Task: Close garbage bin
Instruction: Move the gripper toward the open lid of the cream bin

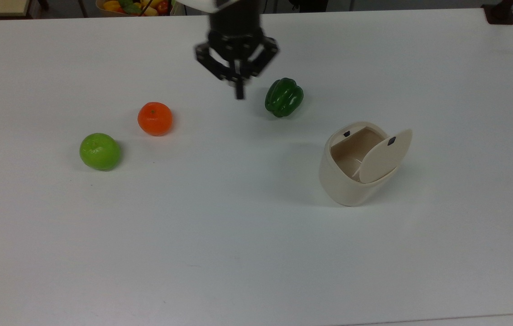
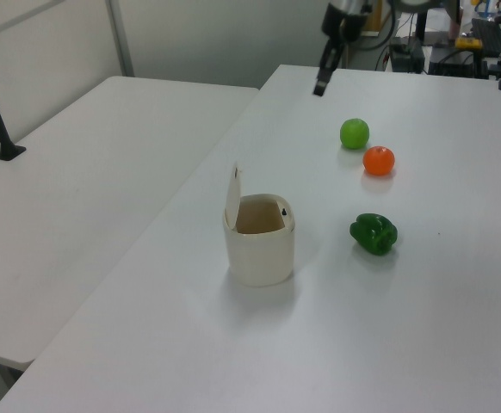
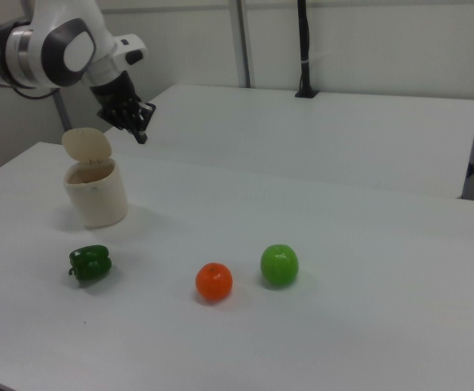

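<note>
Currently: garbage bin (image 1: 344, 183) stands upright at the top view's 4 o'clock, mouth up, lid (image 1: 384, 156) raised on edge | arm's upper part cut off by the top view's edge | gripper (image 1: 238, 93) hangs above table (image 1: 238, 253), fingers together, holding nothing, at 9 o'clock of green pepper (image 1: 284, 97).

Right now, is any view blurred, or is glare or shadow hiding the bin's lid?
Top view: the gripper is motion-smeared; the garbage bin is sharp, its raised lid evenly lit, with a soft shadow on the table. Left view: the lid is edge-on but clear. Right view: no glare on it.
</note>
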{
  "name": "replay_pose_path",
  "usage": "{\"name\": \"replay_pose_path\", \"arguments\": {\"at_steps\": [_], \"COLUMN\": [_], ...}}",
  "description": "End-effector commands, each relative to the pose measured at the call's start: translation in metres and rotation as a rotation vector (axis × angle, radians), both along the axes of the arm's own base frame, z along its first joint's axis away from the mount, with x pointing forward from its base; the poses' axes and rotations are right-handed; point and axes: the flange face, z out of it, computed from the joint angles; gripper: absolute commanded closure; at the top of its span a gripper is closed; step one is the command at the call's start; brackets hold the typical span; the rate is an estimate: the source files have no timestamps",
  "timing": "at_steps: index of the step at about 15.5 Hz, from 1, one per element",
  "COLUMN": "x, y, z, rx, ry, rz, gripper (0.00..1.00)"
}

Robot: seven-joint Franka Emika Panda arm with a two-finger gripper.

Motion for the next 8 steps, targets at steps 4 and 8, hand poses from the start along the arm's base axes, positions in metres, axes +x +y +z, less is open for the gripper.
{"name": "replay_pose_path", "arguments": {"at_steps": [4,8], "x": [0.023,0.021], "y": [0.099,0.145], "z": [-0.026,-0.037], "rx": [0.117,0.156], "ry": [-0.244,-0.357], "rz": [0.108,0.172], "gripper": [1.00,1.00]}}
